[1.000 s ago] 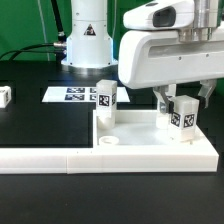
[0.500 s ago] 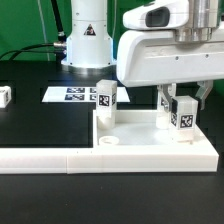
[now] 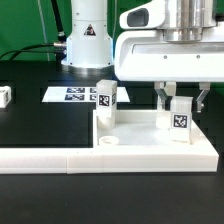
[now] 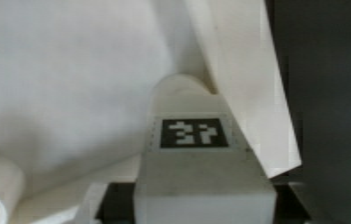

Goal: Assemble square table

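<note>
The white square tabletop [image 3: 150, 150] lies at the front on the exterior view's right, with an open corner hole [image 3: 108, 143]. One white tagged leg [image 3: 106, 100] stands upright on its back left corner. My gripper [image 3: 184, 105] is shut on a second tagged leg [image 3: 180, 120], which stands upright on the tabletop's right side, one finger on each side of it. In the wrist view this leg [image 4: 193, 150] fills the space between my gripper's [image 4: 193, 205] dark pads, over the tabletop [image 4: 65, 80].
The long white L-shaped barrier [image 3: 40, 158] runs along the front, against the tabletop's edge. The marker board [image 3: 70, 94] lies behind, near the robot base [image 3: 88, 40]. Another small white leg [image 3: 5, 96] lies at the exterior view's far left.
My hand has turned in place while holding the right leg; the leg has turned with it. The other parts have not moved.
</note>
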{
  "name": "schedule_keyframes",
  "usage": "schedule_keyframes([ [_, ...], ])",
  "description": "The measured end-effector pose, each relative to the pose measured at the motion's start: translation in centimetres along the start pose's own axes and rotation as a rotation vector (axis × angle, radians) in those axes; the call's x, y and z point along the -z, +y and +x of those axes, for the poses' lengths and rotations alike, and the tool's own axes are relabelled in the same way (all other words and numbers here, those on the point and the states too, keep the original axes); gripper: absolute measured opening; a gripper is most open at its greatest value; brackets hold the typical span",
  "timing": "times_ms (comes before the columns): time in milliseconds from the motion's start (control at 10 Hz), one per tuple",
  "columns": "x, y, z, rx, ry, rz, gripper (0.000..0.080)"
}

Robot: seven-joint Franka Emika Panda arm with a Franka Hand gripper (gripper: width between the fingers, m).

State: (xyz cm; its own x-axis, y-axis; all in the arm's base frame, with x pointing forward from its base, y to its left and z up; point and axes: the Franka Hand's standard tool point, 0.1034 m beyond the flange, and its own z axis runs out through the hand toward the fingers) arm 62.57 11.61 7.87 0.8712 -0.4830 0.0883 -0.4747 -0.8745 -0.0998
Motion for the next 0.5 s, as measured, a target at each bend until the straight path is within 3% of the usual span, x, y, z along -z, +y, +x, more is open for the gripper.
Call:
schedule_keyframes([
  [500, -0.05, 0.06, -0.16, -0.530, -0.001, -0.006, 0.0291],
])
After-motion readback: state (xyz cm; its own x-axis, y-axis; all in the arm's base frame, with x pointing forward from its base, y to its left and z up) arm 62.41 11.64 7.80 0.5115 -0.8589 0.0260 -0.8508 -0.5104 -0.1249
